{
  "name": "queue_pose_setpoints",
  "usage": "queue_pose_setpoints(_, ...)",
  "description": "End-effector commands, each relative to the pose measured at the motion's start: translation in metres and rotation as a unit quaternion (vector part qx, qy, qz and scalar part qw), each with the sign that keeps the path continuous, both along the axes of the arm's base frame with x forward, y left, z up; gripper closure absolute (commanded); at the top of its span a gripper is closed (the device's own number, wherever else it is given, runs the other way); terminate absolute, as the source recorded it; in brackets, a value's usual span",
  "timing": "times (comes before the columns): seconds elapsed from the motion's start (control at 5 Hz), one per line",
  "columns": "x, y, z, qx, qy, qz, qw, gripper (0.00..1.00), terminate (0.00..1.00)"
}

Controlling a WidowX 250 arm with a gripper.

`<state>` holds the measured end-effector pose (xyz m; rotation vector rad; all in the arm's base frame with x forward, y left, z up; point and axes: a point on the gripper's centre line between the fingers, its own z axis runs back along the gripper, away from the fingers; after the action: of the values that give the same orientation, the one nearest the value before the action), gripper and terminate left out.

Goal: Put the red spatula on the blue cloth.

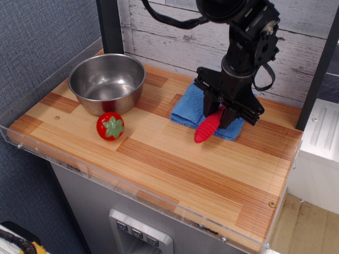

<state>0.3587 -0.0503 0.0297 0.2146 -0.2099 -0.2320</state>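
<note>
My gripper (218, 113) is shut on the red spatula (207, 127), a thick ribbed red piece. It slants down and to the front left; its free end hangs over the wood just in front of the blue cloth (192, 107). The upper end is hidden between the fingers. The light-blue folded cloth lies at the back of the table, and the black gripper body covers its right part. I cannot tell whether the lower tip touches the table.
A steel bowl (107, 80) stands at the back left. A round red toy tomato (110, 126) with a green leaf top lies in front of it. The wooden table (175, 164) has a clear plastic rim. A black post (110, 26) stands behind the bowl.
</note>
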Motion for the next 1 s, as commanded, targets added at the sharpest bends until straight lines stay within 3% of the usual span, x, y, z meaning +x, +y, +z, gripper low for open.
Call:
queue_pose_setpoints(0.0, 0.002, -0.006, 0.007, -0.015, -0.008, 0.005, 0.9998, 1.00, 0.00)
queue_pose_setpoints(0.2, 0.002, -0.008, 0.013, -0.017, -0.012, 0.009, 0.9997, 0.00, 0.00)
queue_pose_setpoints(0.6, -0.004, -0.013, 0.031, -0.012, -0.031, 0.015, 0.9993, 0.00, 0.00)
queue_pose_setpoints(0.8, -0.008, -0.014, 0.073, -0.002, -0.087, 0.006, 0.9962, 0.00, 0.00)
